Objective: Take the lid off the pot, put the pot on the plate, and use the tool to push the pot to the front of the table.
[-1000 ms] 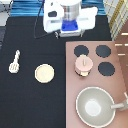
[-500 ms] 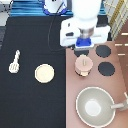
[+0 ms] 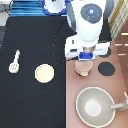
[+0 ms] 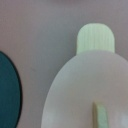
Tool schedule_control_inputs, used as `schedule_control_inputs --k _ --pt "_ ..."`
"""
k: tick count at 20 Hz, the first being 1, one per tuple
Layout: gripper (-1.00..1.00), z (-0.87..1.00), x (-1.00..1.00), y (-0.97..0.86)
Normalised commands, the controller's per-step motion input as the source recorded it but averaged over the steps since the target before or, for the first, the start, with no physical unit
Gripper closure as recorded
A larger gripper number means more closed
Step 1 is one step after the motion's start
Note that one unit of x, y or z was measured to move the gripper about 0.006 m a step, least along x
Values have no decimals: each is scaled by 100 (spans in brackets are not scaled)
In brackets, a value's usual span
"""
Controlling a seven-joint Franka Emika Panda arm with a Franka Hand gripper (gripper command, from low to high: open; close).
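My gripper (image 3: 85, 60) hangs directly over the pot (image 3: 83, 71), which stands on the pinkish-brown stove and is only partly hidden beneath the hand. The wrist view shows, from close above, the pale pink lid (image 4: 80, 92) resting on the pot, its small knob (image 4: 101, 116) and one cream side tab (image 4: 96, 39) of the pot. The cream plate (image 3: 44, 74) lies on the black table (image 3: 35, 35), toward the exterior view's left of the pot. Further left lies the cream-white tool (image 3: 15, 61).
The stove block (image 3: 116, 85) fills the exterior view's right side. One black burner (image 3: 106, 68) shows beside the pot. The large grey-beige pan (image 3: 95, 106) with its handle sits toward the exterior view's bottom, close below the pot.
The arm has swung from the exterior view's top down over the stove, and the hand now covers only the pot's far edge. Plate, tool and pan have not moved.
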Motion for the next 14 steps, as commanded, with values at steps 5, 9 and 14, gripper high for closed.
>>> schedule_control_inputs --k 5,9,14 --pt "-100 -40 4 23" --pt "100 -17 0 22" --pt "100 -12 0 18"
